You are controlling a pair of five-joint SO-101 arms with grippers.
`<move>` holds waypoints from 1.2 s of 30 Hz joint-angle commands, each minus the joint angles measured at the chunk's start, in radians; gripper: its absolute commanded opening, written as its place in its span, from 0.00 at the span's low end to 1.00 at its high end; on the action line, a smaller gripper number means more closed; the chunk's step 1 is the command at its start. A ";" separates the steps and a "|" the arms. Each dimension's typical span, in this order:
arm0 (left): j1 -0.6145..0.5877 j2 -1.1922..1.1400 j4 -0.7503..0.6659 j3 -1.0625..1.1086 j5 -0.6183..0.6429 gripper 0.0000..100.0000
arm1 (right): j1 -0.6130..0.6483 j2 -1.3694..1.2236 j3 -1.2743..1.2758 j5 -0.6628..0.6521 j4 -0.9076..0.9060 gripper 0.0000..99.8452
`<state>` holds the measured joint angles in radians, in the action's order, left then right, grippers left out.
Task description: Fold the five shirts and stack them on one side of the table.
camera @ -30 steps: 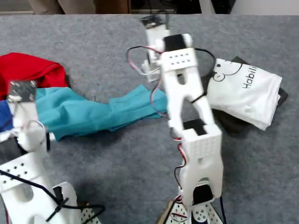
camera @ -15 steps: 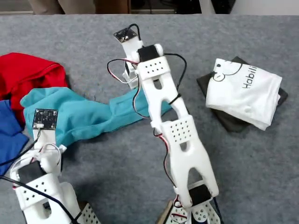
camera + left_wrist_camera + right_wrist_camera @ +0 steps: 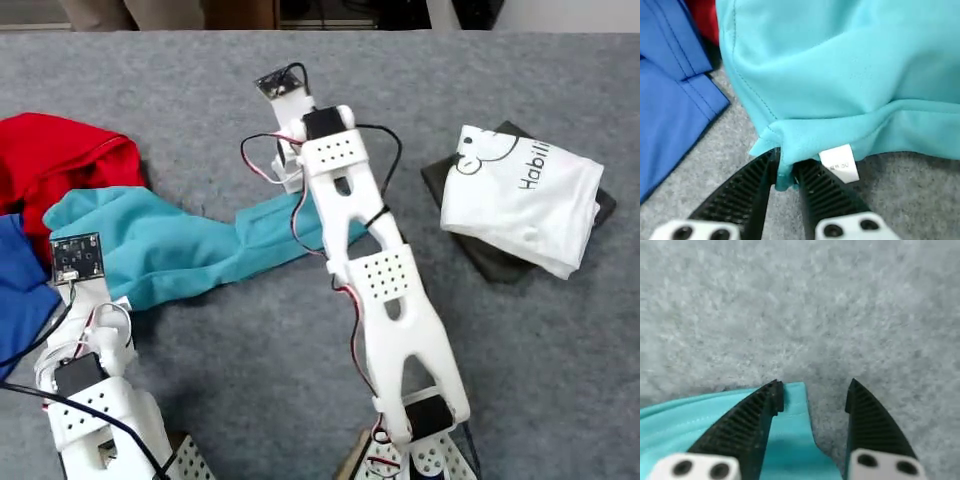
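Observation:
A teal shirt (image 3: 190,245) lies stretched across the grey table from the left pile towards the middle. My left gripper (image 3: 785,172) is shut on a bunched edge of the teal shirt (image 3: 840,75), right beside its white label (image 3: 839,162). My right gripper (image 3: 815,390) is open and low over the far-end corner of the teal shirt (image 3: 790,440); one finger is above the cloth, the other above bare table. A red shirt (image 3: 60,155) and a blue shirt (image 3: 20,290) lie crumpled at the left. A folded white shirt (image 3: 520,195) rests on a folded black one (image 3: 490,260) at the right.
The right arm (image 3: 345,190) reaches from the front edge across the table's middle, over the teal shirt's end. The left arm (image 3: 85,390) stands at the front left corner. Bare grey table (image 3: 260,370) lies between the two arms and along the back.
The left arm has come down with the teal shirt's edge in its gripper. The right arm swung left to the shirt's far end, then eased slightly right.

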<state>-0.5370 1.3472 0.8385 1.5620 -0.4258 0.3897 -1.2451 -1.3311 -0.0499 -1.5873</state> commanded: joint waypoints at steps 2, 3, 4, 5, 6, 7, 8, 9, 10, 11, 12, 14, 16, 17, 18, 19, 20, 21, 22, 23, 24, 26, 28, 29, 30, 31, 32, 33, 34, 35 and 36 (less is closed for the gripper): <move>-0.011 0.010 -0.015 -0.003 0.008 0.02 | -0.018 0.019 0.002 -0.008 0.012 0.22; -0.011 0.010 -0.015 -0.003 0.008 0.02 | -0.018 0.019 0.002 -0.008 0.012 0.22; -0.011 0.010 -0.015 -0.003 0.008 0.02 | -0.018 0.019 0.002 -0.008 0.012 0.22; -0.011 0.010 -0.015 -0.003 0.008 0.02 | -0.018 0.019 0.002 -0.008 0.011 0.22; -0.011 0.010 -0.015 -0.003 0.008 0.02 | -0.016 0.019 0.002 -0.008 0.011 0.22; -0.011 0.010 -0.015 -0.003 0.008 0.02 | -0.016 0.019 0.004 -0.009 0.006 0.22; -0.011 0.010 -0.015 -0.003 0.008 0.02 | -0.016 0.019 0.004 -0.009 -0.003 0.22; -0.011 0.010 -0.015 -0.003 0.008 0.02 | -0.016 0.019 0.004 -0.009 -0.015 0.22; -0.011 0.010 -0.015 -0.002 0.008 0.02 | -0.015 0.019 0.004 -0.009 -0.029 0.22; -0.011 0.010 -0.015 -0.002 0.008 0.02 | -0.013 0.019 0.004 -0.011 -0.040 0.22; -0.011 0.010 -0.015 -0.002 0.008 0.02 | -0.008 0.018 0.004 -0.015 -0.046 0.22; -0.011 0.012 -0.014 -0.002 0.008 0.02 | -0.001 0.018 0.004 -0.058 -0.054 0.22; -0.011 0.012 -0.012 -0.002 0.008 0.02 | 0.016 0.016 0.004 -0.095 -0.068 0.22; -0.011 0.012 -0.012 -0.002 0.008 0.02 | 0.022 0.016 0.005 -0.110 -0.072 0.22; -0.011 0.013 -0.012 -0.002 0.008 0.02 | 0.024 0.015 0.005 -0.121 -0.075 0.22; -0.011 0.013 -0.012 -0.002 0.008 0.02 | 0.024 0.015 0.005 -0.127 -0.077 0.22; -0.011 0.013 -0.012 0.000 0.008 0.02 | 0.024 0.015 0.005 -0.132 -0.078 0.22; -0.011 0.013 -0.012 0.000 0.008 0.02 | 0.024 0.015 0.005 -0.138 -0.080 0.22; -0.011 0.013 -0.012 0.000 0.008 0.02 | 0.025 0.015 0.005 -0.144 -0.080 0.21; -0.011 0.013 -0.012 0.000 0.008 0.02 | 0.031 0.015 0.010 -0.155 -0.080 0.19; -0.011 0.013 -0.012 0.000 0.008 0.02 | 0.035 0.016 0.022 -0.169 -0.080 0.17; -0.011 0.013 -0.012 0.002 0.008 0.02 | 0.038 0.021 0.031 -0.172 -0.080 0.12; -0.011 0.013 -0.012 0.002 0.008 0.02 | 0.036 0.021 0.030 -0.172 -0.080 0.11; -0.011 0.013 -0.012 0.002 0.008 0.02 | 0.036 0.021 0.031 -0.172 -0.080 0.11; -0.011 0.013 -0.012 0.002 0.008 0.02 | 0.036 0.021 0.031 -0.172 -0.080 0.11; -0.011 0.013 -0.014 0.002 0.008 0.02 | 0.036 0.021 0.031 -0.172 -0.080 0.11; -0.011 0.013 -0.014 0.002 0.008 0.02 | 0.036 0.021 0.031 -0.172 -0.080 0.11; -0.011 0.013 -0.014 0.002 0.008 0.02 | 0.036 0.022 0.030 -0.172 -0.080 0.10; -0.011 0.013 -0.015 0.002 0.008 0.02 | 0.036 0.022 0.028 -0.170 -0.078 0.10; -0.011 0.013 -0.015 0.003 0.008 0.02 | 0.036 0.024 0.028 -0.170 -0.077 0.07; -0.011 0.013 -0.015 0.003 0.008 0.02 | 0.035 0.024 0.027 -0.170 -0.074 0.04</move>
<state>-0.5370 1.3472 0.8385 1.5681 -0.4258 0.4051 -1.2436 -1.3019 -0.2110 -1.6563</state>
